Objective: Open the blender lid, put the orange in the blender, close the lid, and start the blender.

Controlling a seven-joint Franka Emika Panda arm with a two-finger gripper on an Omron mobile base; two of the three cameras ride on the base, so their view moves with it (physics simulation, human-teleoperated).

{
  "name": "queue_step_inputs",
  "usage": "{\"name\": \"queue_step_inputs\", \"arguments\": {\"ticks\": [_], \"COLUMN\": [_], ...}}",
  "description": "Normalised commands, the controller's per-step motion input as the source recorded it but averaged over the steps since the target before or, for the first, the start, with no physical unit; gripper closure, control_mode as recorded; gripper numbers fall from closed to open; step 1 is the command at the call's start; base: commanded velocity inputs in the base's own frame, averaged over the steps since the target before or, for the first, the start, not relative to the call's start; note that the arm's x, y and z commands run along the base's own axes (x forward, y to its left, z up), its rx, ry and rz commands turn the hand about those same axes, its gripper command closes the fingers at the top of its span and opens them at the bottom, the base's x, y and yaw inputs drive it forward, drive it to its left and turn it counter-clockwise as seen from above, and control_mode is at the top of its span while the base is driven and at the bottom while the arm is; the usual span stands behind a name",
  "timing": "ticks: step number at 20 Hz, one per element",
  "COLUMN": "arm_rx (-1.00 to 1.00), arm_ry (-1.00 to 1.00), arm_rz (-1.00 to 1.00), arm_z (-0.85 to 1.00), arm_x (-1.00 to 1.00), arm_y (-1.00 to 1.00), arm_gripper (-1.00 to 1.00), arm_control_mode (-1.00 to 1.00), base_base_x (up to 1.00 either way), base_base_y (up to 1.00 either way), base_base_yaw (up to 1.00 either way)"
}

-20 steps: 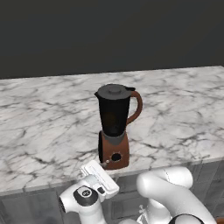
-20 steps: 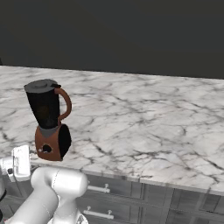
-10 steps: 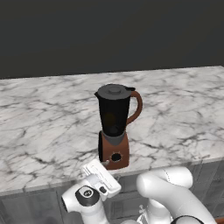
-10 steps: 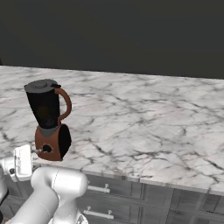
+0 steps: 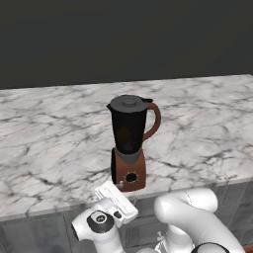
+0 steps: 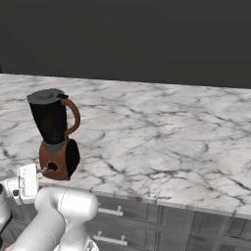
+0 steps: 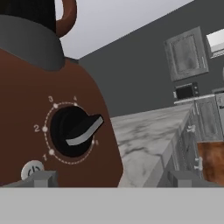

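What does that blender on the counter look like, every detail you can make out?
The blender stands upright near the front edge of the marble counter. Its dark translucent jar has a spout, a curved brown handle and the blender lid on top. The reddish-brown base carries a black dial ringed by numbers, with a small power button below. Nothing visibly touches it.

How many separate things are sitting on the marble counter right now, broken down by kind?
Blender, lid on: 1
Orange, seen faintly through the dark jar: 1
Total: 2
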Motion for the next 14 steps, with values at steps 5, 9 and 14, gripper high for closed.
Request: {"name": "queue_step_inputs", "arguments": {"ticks": [5, 9, 14], "arm_rx": [0.00, 0.00, 0.00], "arm_ry": [-0.01, -0.02, -0.03], "arm_rz": [0.01, 0.02, 0.02], "arm_z": [-0.07, -0.06, -0.04], "arm_x": [0.22, 0.23, 0.25], "arm_y": [0.00, 0.00, 0.00], "arm_gripper": [-1.00, -1.00, -1.00], "arm_control_mode": [-1.00, -1.00, -1.00], "base_base_x": [0.00, 0.00, 0.00], "base_base_y": [0.00, 0.00, 0.00], "base_base_yaw": [0.00, 0.00, 0.00]}}
